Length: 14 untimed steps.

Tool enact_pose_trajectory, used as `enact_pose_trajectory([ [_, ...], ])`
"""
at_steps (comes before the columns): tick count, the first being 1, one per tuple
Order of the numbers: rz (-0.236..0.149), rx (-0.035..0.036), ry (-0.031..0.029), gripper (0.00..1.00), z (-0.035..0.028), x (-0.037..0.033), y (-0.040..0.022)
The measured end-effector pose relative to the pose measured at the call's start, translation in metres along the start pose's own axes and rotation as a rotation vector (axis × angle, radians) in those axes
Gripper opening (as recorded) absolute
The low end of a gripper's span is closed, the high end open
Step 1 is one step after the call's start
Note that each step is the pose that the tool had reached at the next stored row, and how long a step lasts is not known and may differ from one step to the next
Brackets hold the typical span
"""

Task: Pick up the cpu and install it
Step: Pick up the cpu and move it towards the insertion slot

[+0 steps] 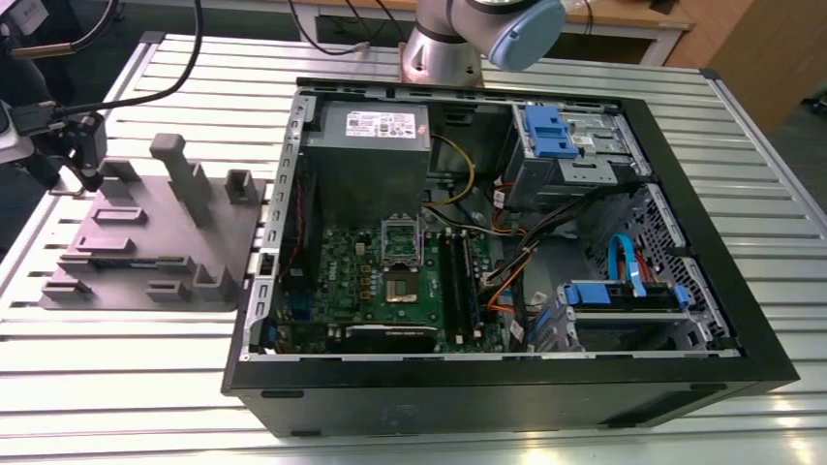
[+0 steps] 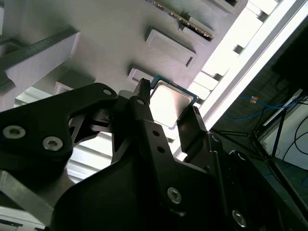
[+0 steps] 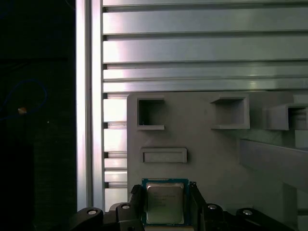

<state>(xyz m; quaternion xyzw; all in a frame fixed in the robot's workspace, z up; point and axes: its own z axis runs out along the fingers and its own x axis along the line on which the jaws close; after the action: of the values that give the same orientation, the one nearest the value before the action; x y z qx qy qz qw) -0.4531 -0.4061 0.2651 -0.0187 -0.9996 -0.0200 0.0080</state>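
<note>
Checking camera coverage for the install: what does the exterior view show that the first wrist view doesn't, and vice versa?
Exterior view adds: the open computer case, the green circuit board inside it, and the arm's base behind the case.
First wrist view adds: the chip, held between the two fingers of the claw, with the plate behind it.
Shared: the grey plate with its blocks and recesses, and the slatted metal table under it.

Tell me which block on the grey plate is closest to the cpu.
The low oblong block, next to the cpu; the hollow square blocks sit farther away.
</note>
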Motion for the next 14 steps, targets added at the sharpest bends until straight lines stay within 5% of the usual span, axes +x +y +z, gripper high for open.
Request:
enact_pose_trajectory([
  [14, 0.000, 0.0000, -0.0001, 0.47, -0.0042, 0.0001, 0.0002],
])
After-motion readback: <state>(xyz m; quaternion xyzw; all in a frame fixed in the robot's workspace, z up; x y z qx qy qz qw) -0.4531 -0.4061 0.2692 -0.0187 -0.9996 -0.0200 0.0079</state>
